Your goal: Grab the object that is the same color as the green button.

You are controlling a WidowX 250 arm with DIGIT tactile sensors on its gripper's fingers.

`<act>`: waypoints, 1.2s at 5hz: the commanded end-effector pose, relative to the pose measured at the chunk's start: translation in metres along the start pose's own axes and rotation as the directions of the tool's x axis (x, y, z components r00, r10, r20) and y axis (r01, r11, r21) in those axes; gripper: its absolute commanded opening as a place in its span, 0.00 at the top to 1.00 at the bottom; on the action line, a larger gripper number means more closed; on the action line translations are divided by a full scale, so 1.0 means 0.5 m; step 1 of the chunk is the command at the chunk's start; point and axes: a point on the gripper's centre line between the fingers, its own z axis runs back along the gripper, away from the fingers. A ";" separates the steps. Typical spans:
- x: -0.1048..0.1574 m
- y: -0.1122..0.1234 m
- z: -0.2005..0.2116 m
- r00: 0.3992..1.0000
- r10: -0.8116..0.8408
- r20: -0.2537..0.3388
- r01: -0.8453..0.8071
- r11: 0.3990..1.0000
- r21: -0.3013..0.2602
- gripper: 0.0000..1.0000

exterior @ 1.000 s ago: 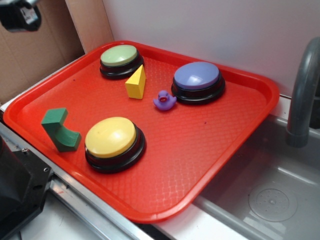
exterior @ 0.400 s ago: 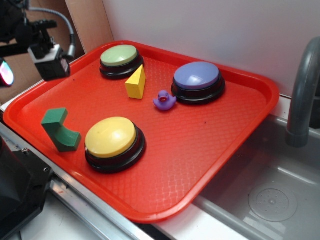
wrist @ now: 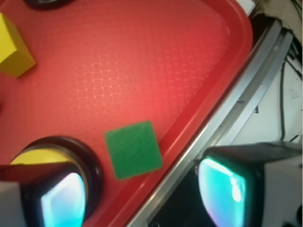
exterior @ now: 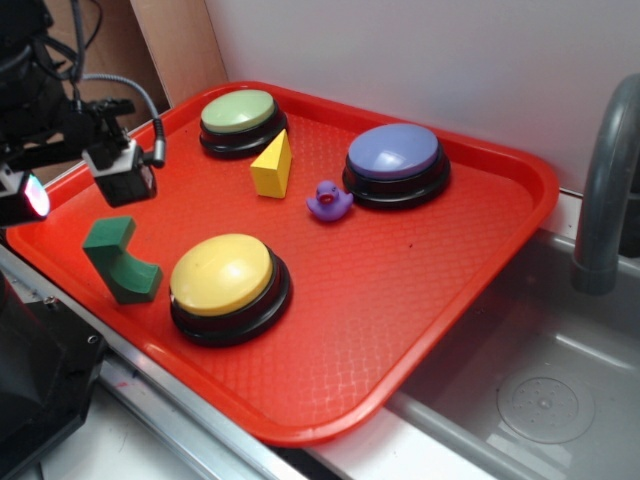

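Matte green L-block [exterior: 119, 262] on waffle-textured red tray [exterior: 420, 300], spread end effector [wrist: 142, 194] above.

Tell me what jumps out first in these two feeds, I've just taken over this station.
The bright red tray dominates, carrying three big dome buttons: the green button at the back left, a purple one at the back right and a yellow one in front. The dark green block stands near the tray's front-left edge beside the yellow button, with the gripper hovering just above and behind it.
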 end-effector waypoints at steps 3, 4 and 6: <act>0.015 -0.014 -0.082 0.999 -0.041 -0.018 0.041 0.999 -0.030 0.00; 0.018 -0.010 -0.076 1.000 -0.009 0.000 0.009 1.000 -0.028 1.00; 0.042 -0.018 -0.053 0.998 -0.062 -0.003 0.062 0.998 -0.026 1.00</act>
